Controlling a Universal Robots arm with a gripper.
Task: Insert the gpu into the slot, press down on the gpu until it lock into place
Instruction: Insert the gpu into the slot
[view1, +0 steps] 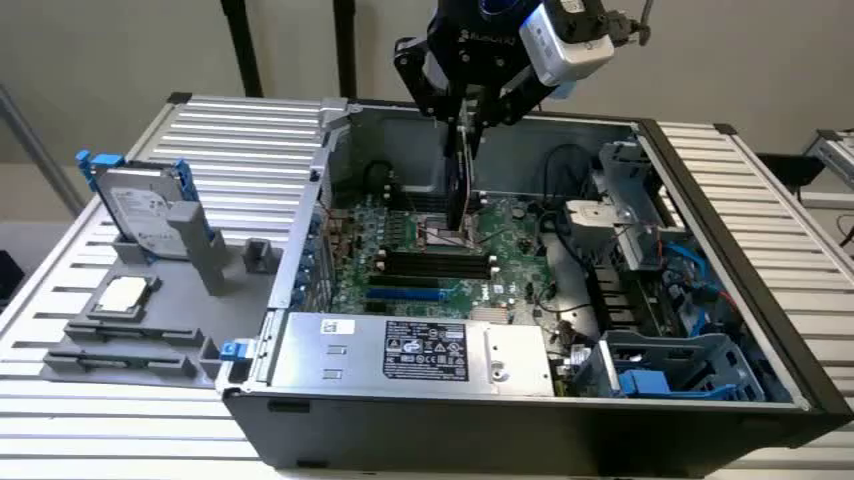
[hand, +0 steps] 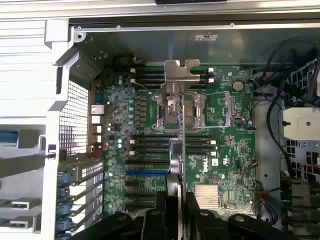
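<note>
- The small flat black circuit card with a silver metal end bracket (view1: 463, 190) hung edge-down, clamped between the black jaws.
- It stood over the green motherboard (view1: 514, 222) at the metal processor socket (hand: 172, 107), apart from the long narrow bright-blue plastic slot (view1: 404, 296).
- Parallel black memory strips (view1: 427, 266) lay between card and slot.
- The silver labelled power supply box (view1: 400, 350) sat nearer the exterior view's camera.

I pinch the gpu (view1: 462, 185) upright in my gripper (view1: 466, 118), hanging on the far side of the slot (view1: 404, 296); the power supply (view1: 414, 350) lies on its near side.
</note>
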